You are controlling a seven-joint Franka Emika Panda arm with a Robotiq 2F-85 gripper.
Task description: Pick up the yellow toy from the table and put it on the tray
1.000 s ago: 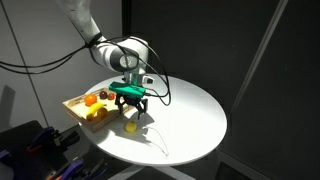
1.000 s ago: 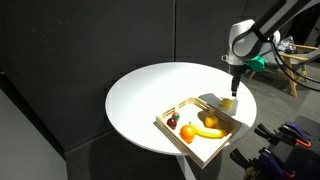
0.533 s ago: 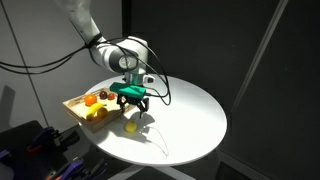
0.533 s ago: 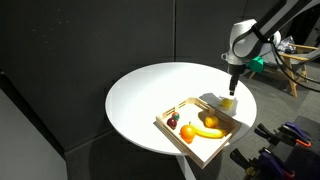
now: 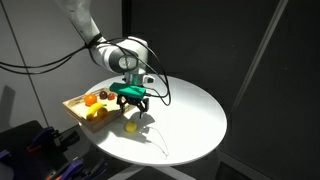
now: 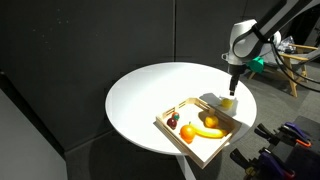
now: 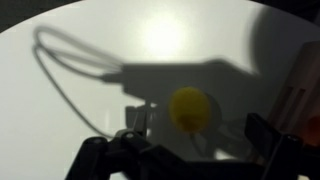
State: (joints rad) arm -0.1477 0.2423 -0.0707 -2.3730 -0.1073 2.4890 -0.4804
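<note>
The tray (image 6: pixel 180 146) sits at the desk's (image 6: pixel 140 100) edge with several toys (image 6: pixel 208 131) in it. The ball toy (image 6: pixel 230 102) lies on the desk, just beside the tray's corner.

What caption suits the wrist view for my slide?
Open gripper hovers above the small round yellow toy on the white round table, beside the light-brown wooden tray.

Round white table (image 6: pixel 140 100), wooden tray (image 6: pixel 178 143), yellow toy (image 6: pixel 230 102) beside tray
</note>
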